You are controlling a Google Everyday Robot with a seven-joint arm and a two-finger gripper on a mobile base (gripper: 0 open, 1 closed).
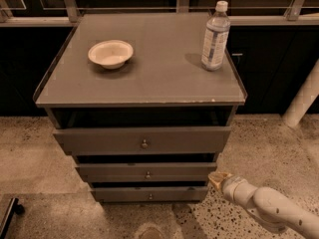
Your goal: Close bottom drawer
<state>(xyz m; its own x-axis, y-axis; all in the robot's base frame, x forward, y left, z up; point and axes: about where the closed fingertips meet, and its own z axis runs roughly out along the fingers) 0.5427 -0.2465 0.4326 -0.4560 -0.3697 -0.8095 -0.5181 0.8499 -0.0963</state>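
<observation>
The bottom drawer (149,195) is the lowest of three in a grey-brown cabinet. Its low flat front has a small round knob (150,196) at centre and stands a little out from the cabinet body. My gripper (218,178) comes in from the lower right on a white arm (269,209). Its tip sits by the right end of the drawer fronts, just above the bottom drawer's right corner and close to the middle drawer (147,172). It holds nothing that I can see.
The top drawer (143,140) is pulled out furthest. On the cabinet top (159,78) stand a white bowl (110,53) at the left and a water bottle (215,36) at the right. Speckled floor (259,148) lies around; a white post (304,96) stands at the right.
</observation>
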